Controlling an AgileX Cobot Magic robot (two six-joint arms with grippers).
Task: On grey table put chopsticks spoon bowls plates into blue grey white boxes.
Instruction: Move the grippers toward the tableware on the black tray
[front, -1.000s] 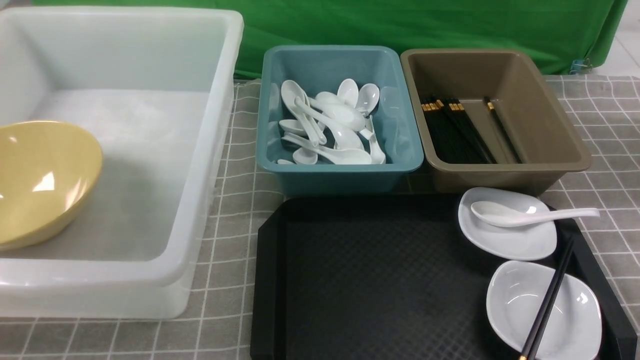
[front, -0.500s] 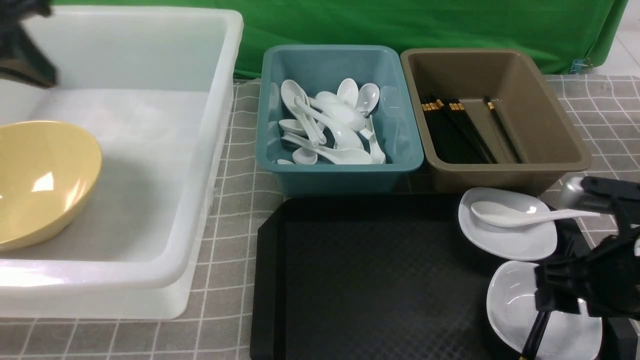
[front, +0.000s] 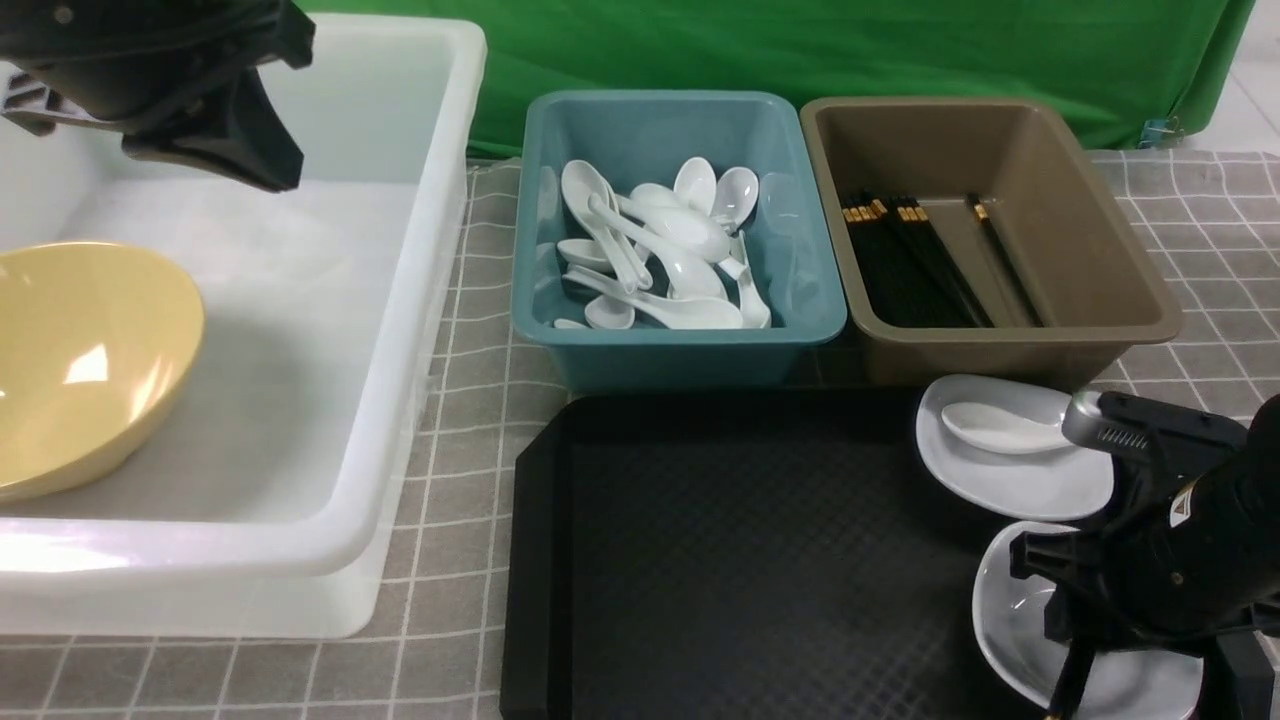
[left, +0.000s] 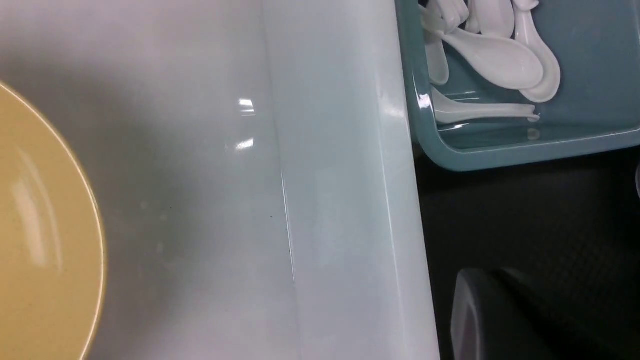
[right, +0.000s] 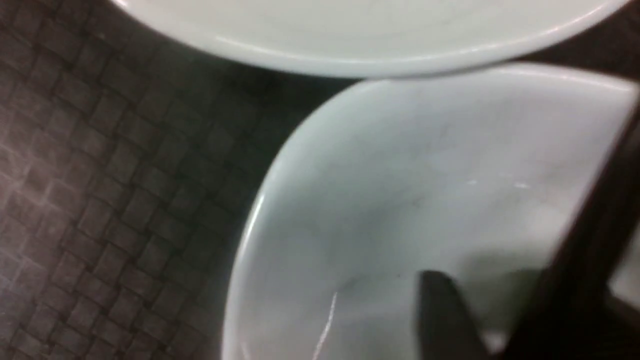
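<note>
The mustard-yellow bowl (front: 90, 360) leans inside the big white box (front: 420, 300). My left gripper (front: 265, 160) hangs shut and empty over that box's far side. On the black tray (front: 740, 560) sit two white plates. The far plate (front: 1010, 485) carries the spoon (front: 1000, 425), whose handle is hidden behind my right arm. Black chopsticks (front: 1068, 680) lie across the near plate (front: 1010, 620). Low over that plate my right gripper (front: 1095, 640) stands with its jaws apart. In the right wrist view one finger (right: 440, 310) stands beside the chopsticks (right: 590, 225), with bare plate between them.
The blue box (front: 680, 355) holds several white spoons (front: 660, 250). The brown-grey box (front: 1100, 250) to its right holds several black chopsticks (front: 915, 265). Both stand behind the tray on the grey checked table (front: 470, 400). A green cloth hangs at the back.
My left arm has come into view over the white box. My right arm has moved in over the near plate and its chopsticks and now covers the spoon's handle.
</note>
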